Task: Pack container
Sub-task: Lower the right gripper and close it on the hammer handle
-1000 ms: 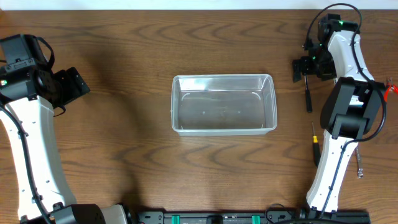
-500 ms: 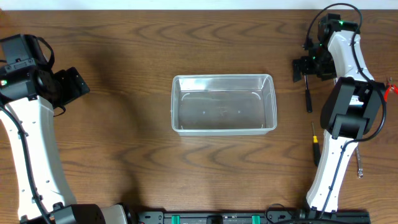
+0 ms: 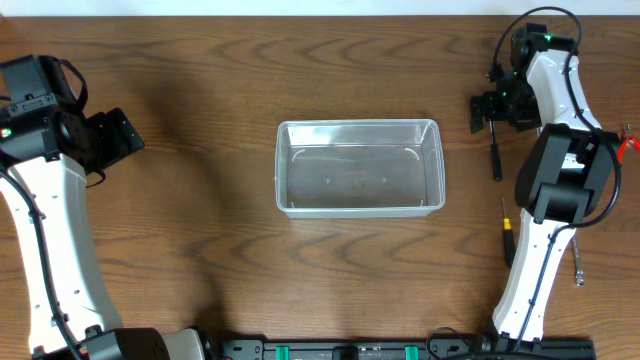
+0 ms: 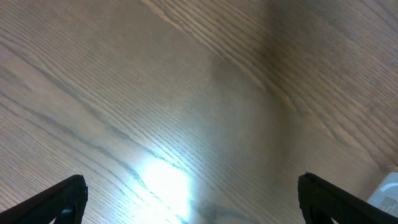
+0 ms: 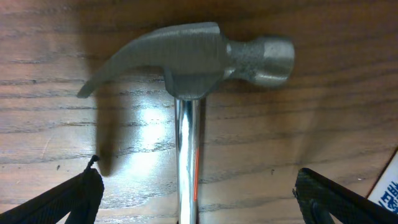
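Note:
The container (image 3: 360, 168), a clear shallow plastic bin, stands empty at the middle of the table. A steel claw hammer (image 5: 199, 59) lies flat on the wood, its shiny shaft (image 5: 186, 162) running between the wide-apart fingers of my right gripper (image 5: 199, 202). Neither finger touches it. From overhead, that right gripper (image 3: 490, 108) hovers over the hammer's head at the back right, and the black handle (image 3: 495, 155) pokes out below it. My left gripper (image 3: 118, 138) hangs open over bare wood at the far left, its fingertips (image 4: 56, 202) holding nothing.
A yellow-and-black screwdriver (image 3: 506, 235) lies beside the right arm's base. A small metal tool (image 3: 578, 265) lies further right, and something red (image 3: 628, 145) is at the table's right edge. A blue-and-white box corner (image 5: 388, 186) shows near the hammer.

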### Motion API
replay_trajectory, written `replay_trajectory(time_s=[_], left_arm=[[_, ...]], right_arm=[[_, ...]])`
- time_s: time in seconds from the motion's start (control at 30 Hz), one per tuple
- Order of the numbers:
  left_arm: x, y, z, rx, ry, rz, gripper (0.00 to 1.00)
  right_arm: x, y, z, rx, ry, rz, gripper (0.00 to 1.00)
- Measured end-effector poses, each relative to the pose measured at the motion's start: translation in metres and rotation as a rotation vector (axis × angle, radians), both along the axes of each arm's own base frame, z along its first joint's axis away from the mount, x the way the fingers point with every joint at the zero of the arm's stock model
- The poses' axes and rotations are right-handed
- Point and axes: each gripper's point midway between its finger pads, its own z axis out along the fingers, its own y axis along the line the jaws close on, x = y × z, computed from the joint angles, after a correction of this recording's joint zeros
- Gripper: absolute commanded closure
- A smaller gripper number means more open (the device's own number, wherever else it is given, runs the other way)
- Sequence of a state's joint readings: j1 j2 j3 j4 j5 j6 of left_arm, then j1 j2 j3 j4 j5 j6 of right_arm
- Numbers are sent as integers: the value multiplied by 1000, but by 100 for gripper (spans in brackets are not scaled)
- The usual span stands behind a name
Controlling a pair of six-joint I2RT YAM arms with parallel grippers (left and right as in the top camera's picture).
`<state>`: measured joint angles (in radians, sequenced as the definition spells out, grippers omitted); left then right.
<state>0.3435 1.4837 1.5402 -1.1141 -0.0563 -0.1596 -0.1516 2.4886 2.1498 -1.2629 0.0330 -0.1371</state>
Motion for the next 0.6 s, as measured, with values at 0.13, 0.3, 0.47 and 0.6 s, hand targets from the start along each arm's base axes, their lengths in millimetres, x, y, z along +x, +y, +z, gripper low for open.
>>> replay_trajectory(time_s=[0.13,0.3,0.47,0.6], left_arm=[[0,0,0,0,0,0,2],[0,0,0,0,0,0,2],[0,0,0,0,0,0,2],[0,0,0,0,0,0,2]], right_arm=[[-1,0,-1,0,2,-2,1],[0,0,-1,0,0,-10,1],[1,0,-3,0,-7,-16,1],[3,0,-4,2,-13,-18,1]])
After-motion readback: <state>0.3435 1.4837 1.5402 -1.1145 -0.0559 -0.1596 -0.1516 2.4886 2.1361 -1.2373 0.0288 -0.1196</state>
